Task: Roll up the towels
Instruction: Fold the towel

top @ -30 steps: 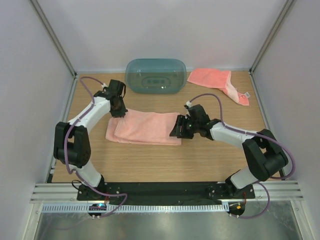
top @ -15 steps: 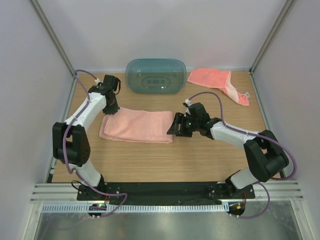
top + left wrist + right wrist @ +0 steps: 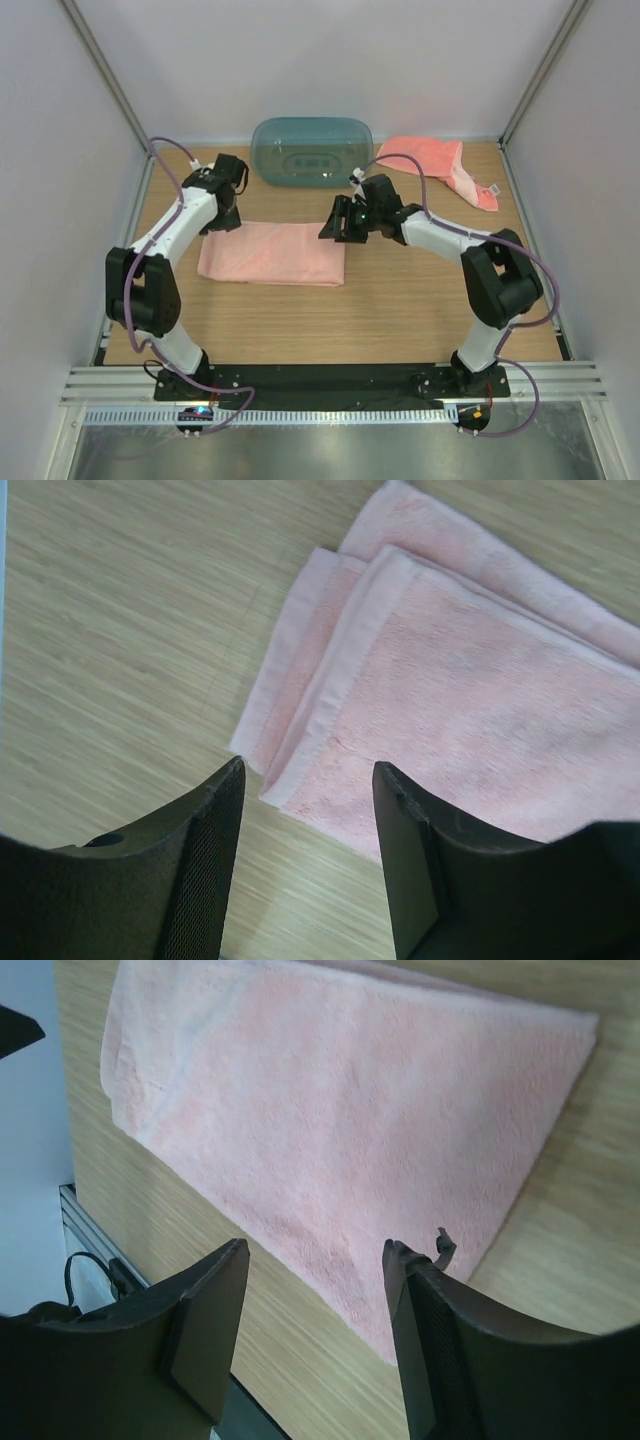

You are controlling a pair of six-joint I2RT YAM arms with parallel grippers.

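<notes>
Lying flat on the table [image 3: 400,310], the folded pink towel [image 3: 275,253] is seen below the left pincer [image 3: 305,780] and the right pincer [image 3: 315,1250] (both spread, nothing gripped).

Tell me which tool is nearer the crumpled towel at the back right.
Right: right tool sits just left of the crumpled towel; left tool is much farther left.

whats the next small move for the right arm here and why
Probably lower the right pincer onto the nearest short edge of the folded pink terry towel and pinch it. The towel lies flat and unrolled; the right pincer is open, empty and hanging just over that end, so a roll could start there.
</notes>
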